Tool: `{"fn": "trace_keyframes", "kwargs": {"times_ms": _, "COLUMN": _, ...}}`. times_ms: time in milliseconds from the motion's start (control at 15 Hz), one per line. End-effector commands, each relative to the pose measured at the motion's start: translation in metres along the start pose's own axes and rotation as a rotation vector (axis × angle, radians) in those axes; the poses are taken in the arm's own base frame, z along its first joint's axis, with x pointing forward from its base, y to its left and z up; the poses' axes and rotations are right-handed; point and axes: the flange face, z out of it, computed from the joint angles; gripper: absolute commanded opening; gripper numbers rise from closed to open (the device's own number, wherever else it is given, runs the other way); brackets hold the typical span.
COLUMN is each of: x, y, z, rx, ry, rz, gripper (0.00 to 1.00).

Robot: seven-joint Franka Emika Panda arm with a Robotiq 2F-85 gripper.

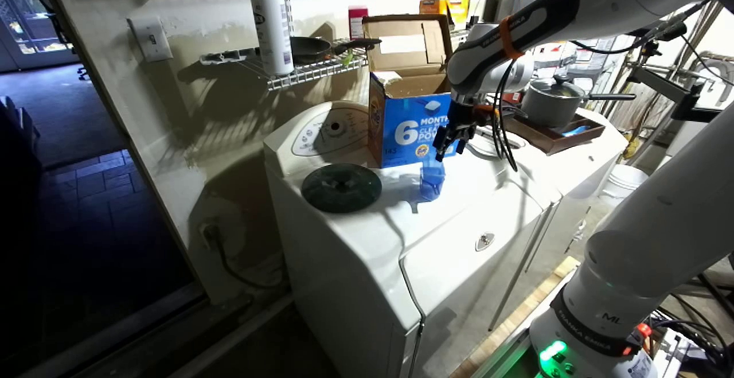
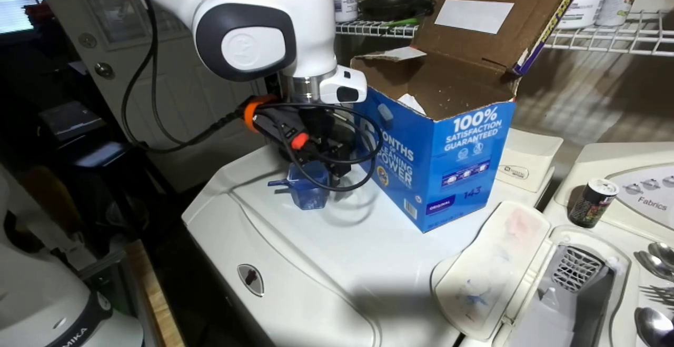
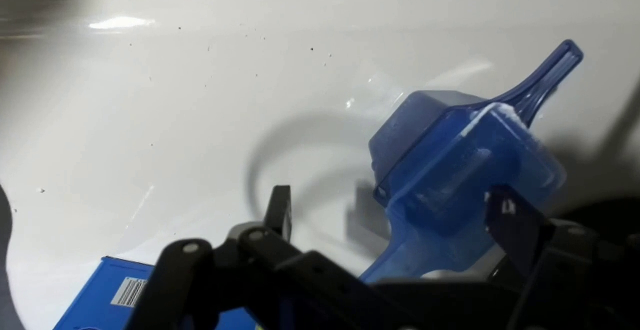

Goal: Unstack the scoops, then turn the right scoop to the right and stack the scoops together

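Note:
Two translucent blue scoops are stacked on the white machine top. In the wrist view the lower scoop (image 3: pixel 410 124) has its handle towards the upper right. The upper scoop (image 3: pixel 450 215) overlaps it, its handle running to the lower left behind the gripper. How deeply they nest I cannot tell. The stack also shows in both exterior views (image 1: pixel 431 186) (image 2: pixel 309 191). My gripper (image 3: pixel 392 215) is open; its right finger overlaps the upper scoop in the picture and its left finger stands apart. In both exterior views the gripper (image 1: pixel 450 144) (image 2: pixel 337 165) is just above and beside the stack.
A large open blue carton (image 1: pixel 410 131) (image 2: pixel 458 178) stands close behind the gripper. A black round disc (image 1: pixel 341 189) lies beside the scoops. A cream lidded container (image 2: pixel 489 273) and a small can (image 2: pixel 594 202) stand further along. Cables (image 2: pixel 368 162) hang from the wrist.

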Motion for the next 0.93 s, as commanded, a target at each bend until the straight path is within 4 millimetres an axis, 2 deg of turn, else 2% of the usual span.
{"fn": "trace_keyframes", "kwargs": {"times_ms": 0, "x": -0.0025, "y": -0.0045, "z": 0.0112, "rx": 0.004, "ry": -0.017, "rz": 0.03, "gripper": 1.0}}
{"fn": "trace_keyframes", "kwargs": {"times_ms": 133, "x": -0.0042, "y": -0.0059, "z": 0.0152, "rx": 0.007, "ry": -0.024, "rz": 0.037, "gripper": 1.0}}
{"fn": "trace_keyframes", "kwargs": {"times_ms": 267, "x": -0.0063, "y": -0.0072, "z": 0.0175, "rx": 0.009, "ry": -0.026, "rz": 0.041, "gripper": 0.74}}
{"fn": "trace_keyframes", "kwargs": {"times_ms": 867, "x": 0.0017, "y": -0.0051, "z": 0.0134, "rx": 0.015, "ry": -0.006, "rz": 0.07, "gripper": 0.11}}
